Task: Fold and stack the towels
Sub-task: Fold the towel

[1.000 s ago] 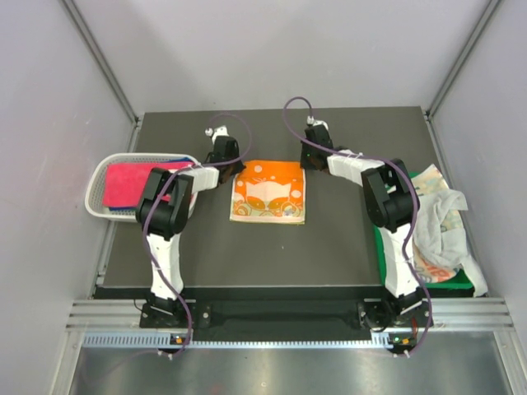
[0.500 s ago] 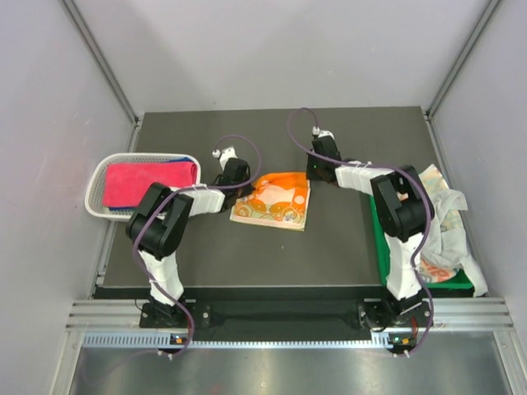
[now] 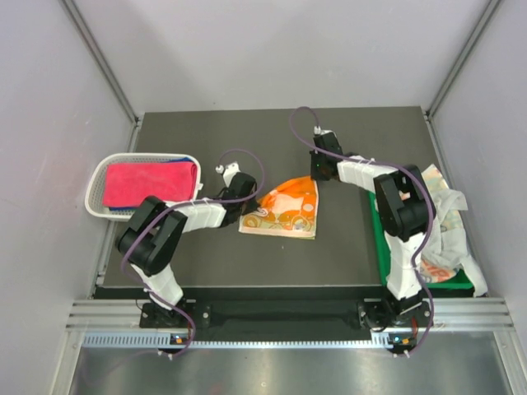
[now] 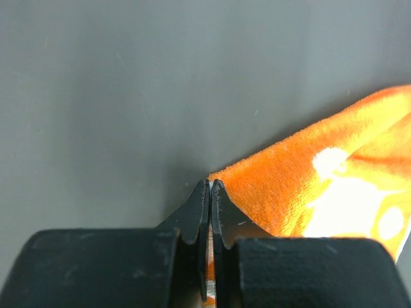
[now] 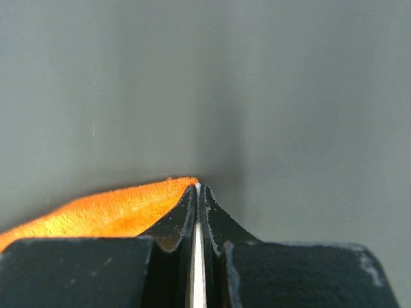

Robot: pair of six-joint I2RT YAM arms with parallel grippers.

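Both arms have pulled the far edge of the orange dotted towel (image 3: 288, 212) toward the near side; the left gripper (image 4: 210, 185) and right gripper (image 5: 197, 187) each pinch a corner tight; it sits mid-way on the table (image 3: 346, 247), half folded.

The gripper (image 4: 210, 185), jaws pressed together, pinches a corner of the orange towel (image 4: 302, 192), which spreads toward three o'clock over the grey table (image 4: 128, 83).
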